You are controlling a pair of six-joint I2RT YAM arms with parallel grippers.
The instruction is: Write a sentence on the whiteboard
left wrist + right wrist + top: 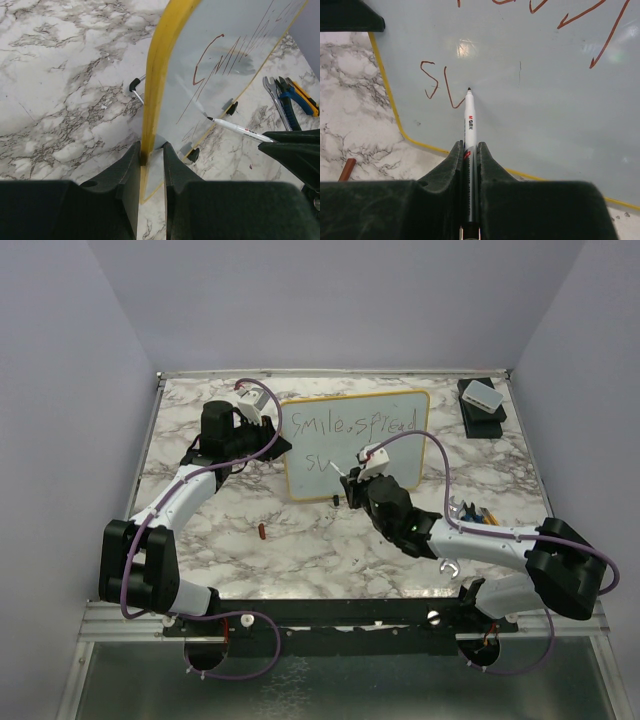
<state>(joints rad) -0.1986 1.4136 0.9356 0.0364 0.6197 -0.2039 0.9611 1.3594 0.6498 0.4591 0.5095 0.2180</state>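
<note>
Right fingers (pixel 445 170) pinch a marker (pixel 470 122), tip touching the whiteboard (pixel 545 125).

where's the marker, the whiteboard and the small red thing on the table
marker (pixel 470 120): right wrist view, white barrel
whiteboard (pixel 312 485): top external view, bare face
small red thing (pixel 262 532): top external view, its middle

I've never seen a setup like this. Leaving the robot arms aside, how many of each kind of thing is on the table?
Whiteboard: 1
Marker: 1
Small reddish piece: 1
White box on black base: 1
Hand tools: 3
Total: 7
</note>
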